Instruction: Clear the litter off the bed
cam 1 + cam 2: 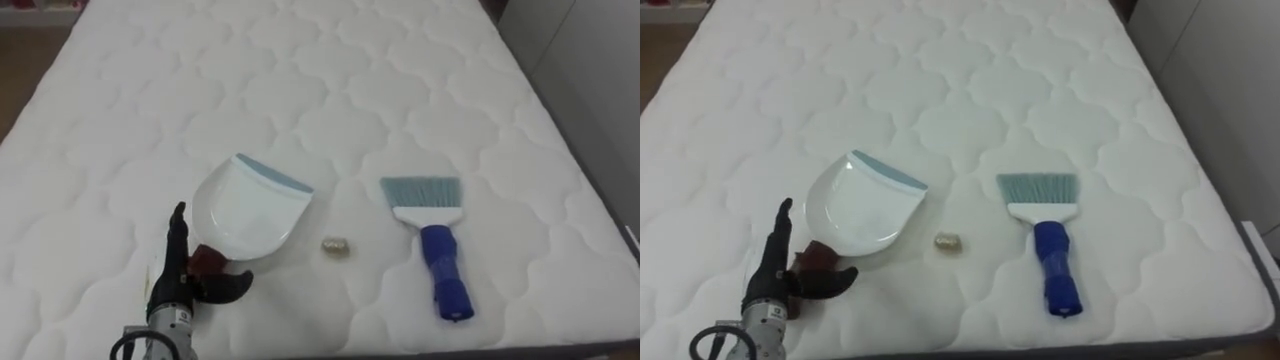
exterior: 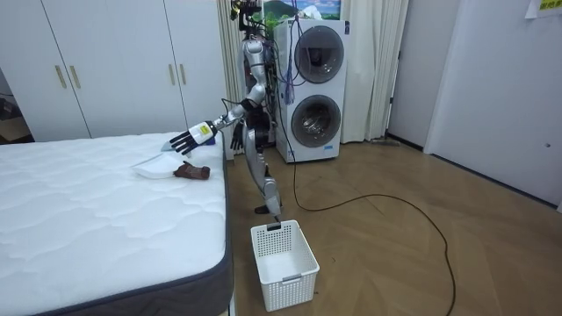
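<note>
Reaching over the bed's (image 1: 300,70) near edge, the left hand (image 1: 172,268) holds nothing: fingers straight, thumb spread. The dustpan's (image 1: 245,210) dark handle (image 1: 207,260) lies just right of them, mouth pointing far-right. A small scrap (image 1: 336,246) sits between dustpan and brush (image 1: 437,240). The right hand (image 2: 236,133) seems to hang by the body. No writing is readable.

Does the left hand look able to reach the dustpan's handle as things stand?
Probably yes: the open left hand lies right beside the dark handle of the dustpan on the mattress, nothing between them.
</note>
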You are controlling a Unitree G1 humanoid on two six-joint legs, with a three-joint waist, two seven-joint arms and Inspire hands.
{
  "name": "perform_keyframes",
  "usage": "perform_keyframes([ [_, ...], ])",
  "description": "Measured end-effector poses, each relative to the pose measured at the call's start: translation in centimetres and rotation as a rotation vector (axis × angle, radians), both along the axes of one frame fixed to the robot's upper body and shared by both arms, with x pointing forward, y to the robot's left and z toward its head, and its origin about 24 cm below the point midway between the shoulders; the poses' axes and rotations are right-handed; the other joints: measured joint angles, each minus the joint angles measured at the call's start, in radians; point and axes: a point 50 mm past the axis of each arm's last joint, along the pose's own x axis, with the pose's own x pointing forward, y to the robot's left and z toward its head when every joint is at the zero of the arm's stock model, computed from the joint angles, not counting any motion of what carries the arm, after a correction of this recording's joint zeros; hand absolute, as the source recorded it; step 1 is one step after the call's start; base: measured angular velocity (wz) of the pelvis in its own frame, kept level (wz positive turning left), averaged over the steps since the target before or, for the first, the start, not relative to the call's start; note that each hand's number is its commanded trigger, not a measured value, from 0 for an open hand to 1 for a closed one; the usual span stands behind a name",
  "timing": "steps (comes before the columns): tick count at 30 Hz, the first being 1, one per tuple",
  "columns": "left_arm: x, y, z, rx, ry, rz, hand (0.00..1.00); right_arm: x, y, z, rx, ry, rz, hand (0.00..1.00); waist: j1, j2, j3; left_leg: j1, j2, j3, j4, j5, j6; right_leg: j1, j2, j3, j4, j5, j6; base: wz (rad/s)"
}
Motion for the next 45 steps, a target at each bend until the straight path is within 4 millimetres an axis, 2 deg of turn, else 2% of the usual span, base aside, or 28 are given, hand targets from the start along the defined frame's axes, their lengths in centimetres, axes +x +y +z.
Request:
perform_keyframes([
  [8, -0.1, 0.1, -0.2, 0.027, 0.025, -0.03, 0.0, -0.1, -0.3, 0.1, -0.009, 0.004, 0.01, 0.0, 0.003, 0.002, 0.0011, -0.025, 0.0, 0.002, 0.001, 0.0, 0.0, -0.028, -0.001, -0.002, 0.011, 0.0, 0.0, 0.0],
  [12, 0.1, 0.1, -0.1, 0.1, 0.027, -0.067, 0.0, 0.0, -0.3, 0.1, -0.009, 0.002, 0.012, 0.0, 0.003, 0.002, -0.0003, -0.042, 0.0, 0.002, 0.001, 0.0, 0.0, -0.045, -0.001, -0.006, 0.012, 0.0, 0.0, 0.01],
  [17, -0.4, 0.4, -1.1, 0.122, 0.081, -0.064, 0.0, 0.2, -0.3, 0.1, -0.01, 0.0, 0.023, 0.0, -0.001, 0.002, -0.0005, -0.047, 0.0, 0.003, 0.001, 0.0, 0.0, -0.049, -0.001, -0.006, 0.011, 0.0, 0.0, 0.0],
  [25, -0.4, 0.6, -1.0, 0.14, 0.065, -0.031, 0.0, 0.3, -0.3, 0.2, -0.016, -0.006, 0.023, 0.0, 0.001, 0.007, 0.0, -0.056, 0.0, 0.002, 0.001, 0.0, 0.0, -0.057, -0.001, -0.003, 0.01, 0.0, 0.0, 0.0],
  [34, 0.7, 0.9, -0.2, 0.168, 0.013, 0.002, 0.0, 0.3, -0.7, 0.2, -0.034, -0.011, 0.009, 0.0, -0.001, 0.018, 0.0044, -0.057, 0.0, -0.001, 0.001, 0.0, 0.0, -0.058, -0.002, 0.002, 0.01, 0.0, 0.0, 0.0],
  [45, 2.0, 1.2, 0.6, 0.182, -0.026, -0.004, 0.0, 0.3, -0.8, 0.2, -0.045, -0.012, 0.006, 0.0, -0.023, 0.017, 0.0042, -0.064, 0.0, 0.0, 0.001, 0.0, 0.0, -0.067, -0.002, 0.001, 0.014, 0.0, 0.0, -0.02],
])
